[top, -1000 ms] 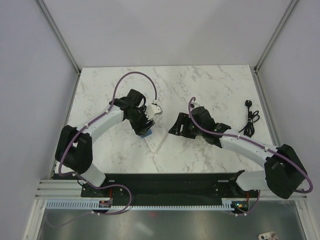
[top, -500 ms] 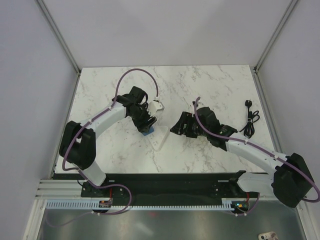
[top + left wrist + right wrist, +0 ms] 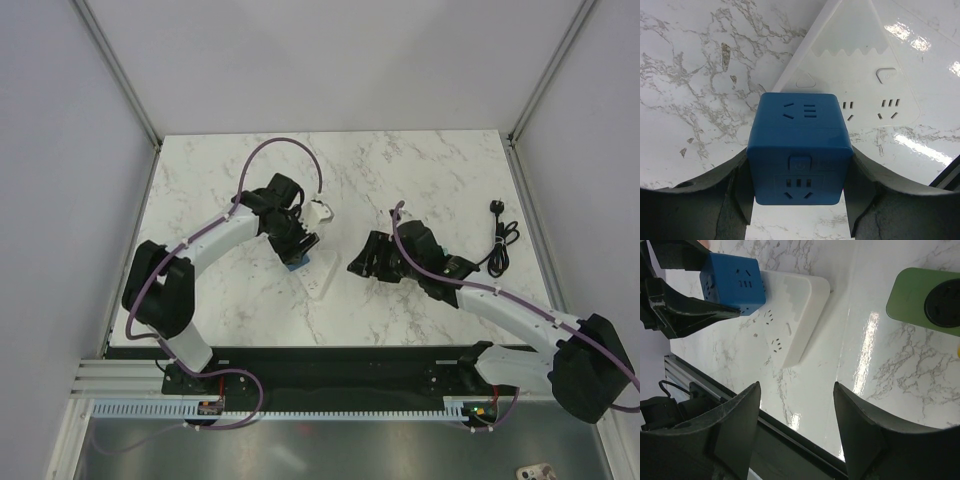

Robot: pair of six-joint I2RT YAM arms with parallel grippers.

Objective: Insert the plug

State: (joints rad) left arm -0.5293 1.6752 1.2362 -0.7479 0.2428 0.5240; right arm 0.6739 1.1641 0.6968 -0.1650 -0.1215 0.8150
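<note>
The left tool is clamped on a blue plastic cube with socket slots on its faces, 1 finger on each side. The cube is at one end of a white plastic power strip that is held up with it above the white marble surface. The right tool hovers near the strip's other end, its 2 fingers spread with nothing between them. Of the small yellow plastic plug only a sliver shows at the right edge of the right wrist view, on the surface just beside a green rounded plastic block with a round black socket. A black plug with a thin coiled cord lies well apart, near the surface's right edge.
</note>
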